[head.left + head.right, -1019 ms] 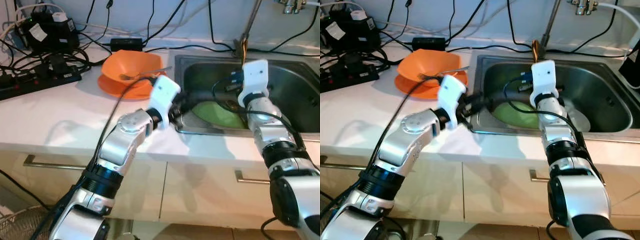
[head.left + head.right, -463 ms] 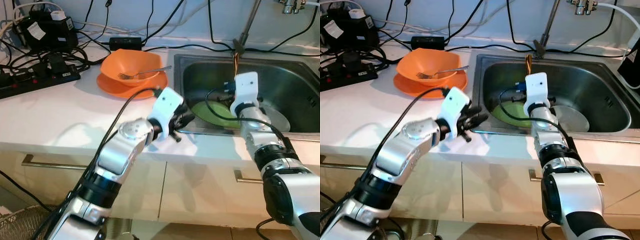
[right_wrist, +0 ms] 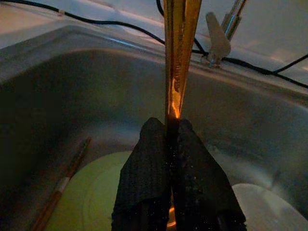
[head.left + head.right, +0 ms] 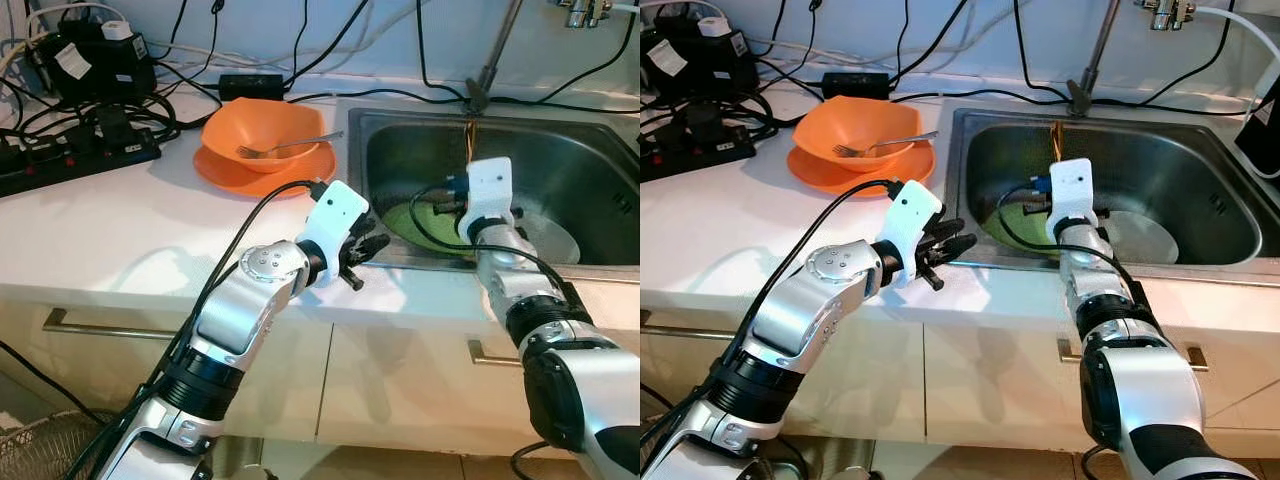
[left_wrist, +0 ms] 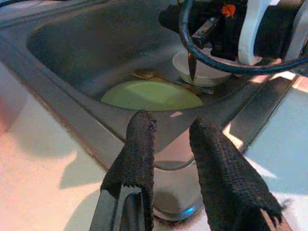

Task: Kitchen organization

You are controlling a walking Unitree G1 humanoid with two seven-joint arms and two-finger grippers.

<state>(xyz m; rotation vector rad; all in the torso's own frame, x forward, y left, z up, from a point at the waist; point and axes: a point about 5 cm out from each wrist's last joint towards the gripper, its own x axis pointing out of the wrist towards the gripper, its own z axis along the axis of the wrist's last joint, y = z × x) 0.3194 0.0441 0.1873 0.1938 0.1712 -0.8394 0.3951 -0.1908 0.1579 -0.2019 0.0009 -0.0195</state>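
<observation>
Nearest the robot runs the front edge of the white countertop (image 4: 120,240), with cabinet drawers and a bar handle (image 4: 60,322) below. The left gripper (image 4: 952,248) hovers over the strip of counter just beside the sink's (image 4: 1210,150) near-left corner, its black fingers (image 5: 139,144) spread apart and holding nothing, pointing toward the basin. Between that gripper and the counter's front edge lies bare white surface.

The right gripper (image 3: 168,144) reaches over the sink's front rim into the basin, fingers pinched tight on a thin golden-brown chopstick (image 3: 179,53) that stands nearly upright above them. Below it, on the sink floor, rests a green plate (image 5: 151,95), with a pale dish (image 4: 1145,235) beside it toward the right and another brown stick (image 3: 60,187) lying at the green plate's edge.

Further back on the counter, left of the sink, an orange bowl (image 4: 262,125) sits on an orange plate (image 4: 225,172) with a fork (image 4: 285,147) resting in it. Behind, black cables, a power strip (image 4: 70,165) and adapters crowd the back-left corner. The tap's stem (image 4: 1092,60) rises at the sink's rear edge.
</observation>
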